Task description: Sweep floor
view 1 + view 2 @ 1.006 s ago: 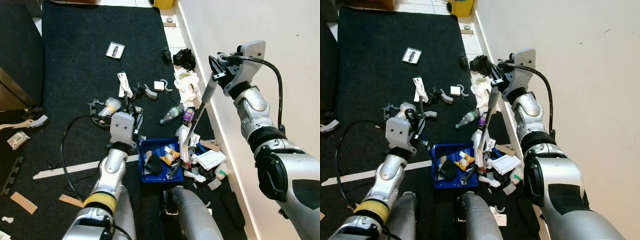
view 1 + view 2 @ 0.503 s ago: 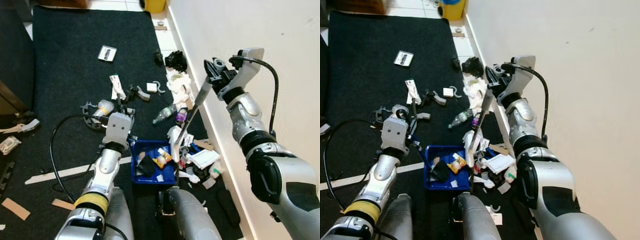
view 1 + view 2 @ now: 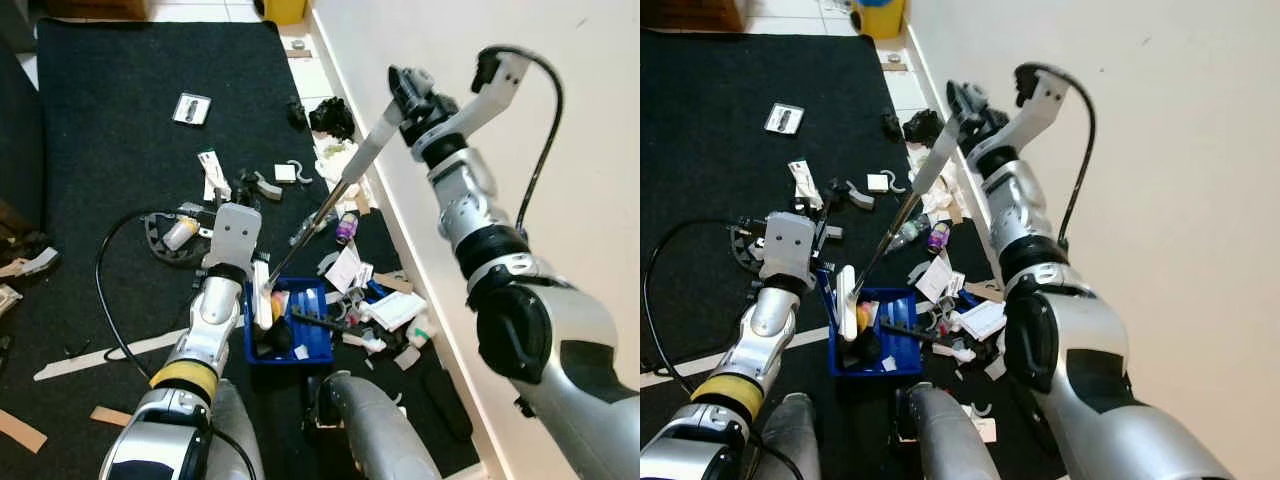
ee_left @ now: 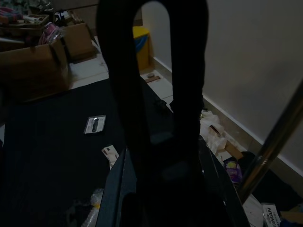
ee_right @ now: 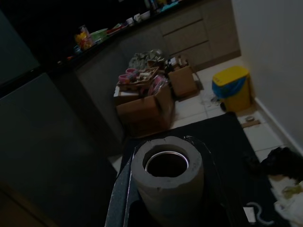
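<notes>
Left eye view, nearest: blue dustpan (image 3: 290, 330) on the black mat, part-filled with litter, its upright handle clamped by the left tool (image 3: 237, 250). Broom head (image 3: 262, 300) rests inside the pan; its thin metal shaft (image 3: 320, 215) rises diagonally to the grey grip, closed in the right tool (image 3: 405, 95) near the wall. Judged light, stiff and slippery on bare metal; hold at the grip. Beyond: scattered bottles (image 3: 345, 228), hook, wrappers remain unswept.
</notes>
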Robot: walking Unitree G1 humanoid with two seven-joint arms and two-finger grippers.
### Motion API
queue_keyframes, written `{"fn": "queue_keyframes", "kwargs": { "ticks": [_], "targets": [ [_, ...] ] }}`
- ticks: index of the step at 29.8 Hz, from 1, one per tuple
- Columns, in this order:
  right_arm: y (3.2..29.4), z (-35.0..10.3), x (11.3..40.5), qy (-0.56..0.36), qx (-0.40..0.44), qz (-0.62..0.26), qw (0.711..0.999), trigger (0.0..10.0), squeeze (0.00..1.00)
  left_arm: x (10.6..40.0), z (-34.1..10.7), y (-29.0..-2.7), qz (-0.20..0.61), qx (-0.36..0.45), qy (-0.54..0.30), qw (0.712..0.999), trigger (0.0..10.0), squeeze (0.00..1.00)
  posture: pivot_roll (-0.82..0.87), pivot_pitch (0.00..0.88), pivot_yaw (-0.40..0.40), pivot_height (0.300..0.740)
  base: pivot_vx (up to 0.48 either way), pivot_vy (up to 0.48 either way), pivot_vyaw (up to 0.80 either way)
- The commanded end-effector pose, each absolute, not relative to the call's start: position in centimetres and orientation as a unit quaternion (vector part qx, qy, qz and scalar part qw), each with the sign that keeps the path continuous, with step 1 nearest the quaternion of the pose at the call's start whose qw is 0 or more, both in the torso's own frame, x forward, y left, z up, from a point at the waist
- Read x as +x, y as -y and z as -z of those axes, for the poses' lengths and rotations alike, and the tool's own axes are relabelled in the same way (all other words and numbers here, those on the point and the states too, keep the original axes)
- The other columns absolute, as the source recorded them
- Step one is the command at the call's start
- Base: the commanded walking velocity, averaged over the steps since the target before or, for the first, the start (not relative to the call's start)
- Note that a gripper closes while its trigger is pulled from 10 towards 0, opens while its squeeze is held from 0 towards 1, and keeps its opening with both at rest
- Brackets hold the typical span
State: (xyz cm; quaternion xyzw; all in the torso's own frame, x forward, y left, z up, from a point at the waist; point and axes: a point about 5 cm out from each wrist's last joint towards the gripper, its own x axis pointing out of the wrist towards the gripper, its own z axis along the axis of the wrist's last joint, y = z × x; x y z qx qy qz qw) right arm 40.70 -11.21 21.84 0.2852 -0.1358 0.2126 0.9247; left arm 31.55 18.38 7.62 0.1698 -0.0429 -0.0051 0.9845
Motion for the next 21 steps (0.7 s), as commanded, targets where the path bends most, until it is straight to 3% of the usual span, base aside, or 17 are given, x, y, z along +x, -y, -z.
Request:
{"fn": "queue_keyframes", "kwargs": {
  "ticks": [1, 10, 15, 21],
  "targets": [
    [12.0, -22.6, 40.8, 0.147, 0.290, -0.214, 0.921, 10.0, 0.00, 29.9, -4.9, -21.3, -0.029, 0.206, -0.037, 0.977, 10.0, 0.00, 0.07, 0.124, -0.210, 0.740, 0.000, 0.000, 0.00],
    [13.4, -23.7, 41.2, 0.107, 0.219, -0.266, 0.933, 10.0, 0.00, 28.7, -6.0, -24.8, -0.078, 0.194, -0.003, 0.978, 10.0, 0.00, 0.09, 0.100, -0.202, 0.740, 0.000, 0.000, 0.00],
    [15.8, -24.9, 41.3, 0.107, 0.102, -0.259, 0.955, 10.0, 0.00, 27.5, -6.2, -26.6, -0.095, 0.185, 0.008, 0.978, 10.0, 0.00, 0.11, 0.086, -0.207, 0.740, 0.000, 0.000, 0.00],
    [17.8, -26.6, 41.5, 0.134, 0.138, -0.218, 0.957, 10.0, 0.00, 26.7, -5.9, -27.2, -0.095, 0.197, -0.002, 0.976, 10.0, 0.00, 0.13, 0.077, -0.209, 0.740, 0.000, 0.000, 0.00]
  ]
}}
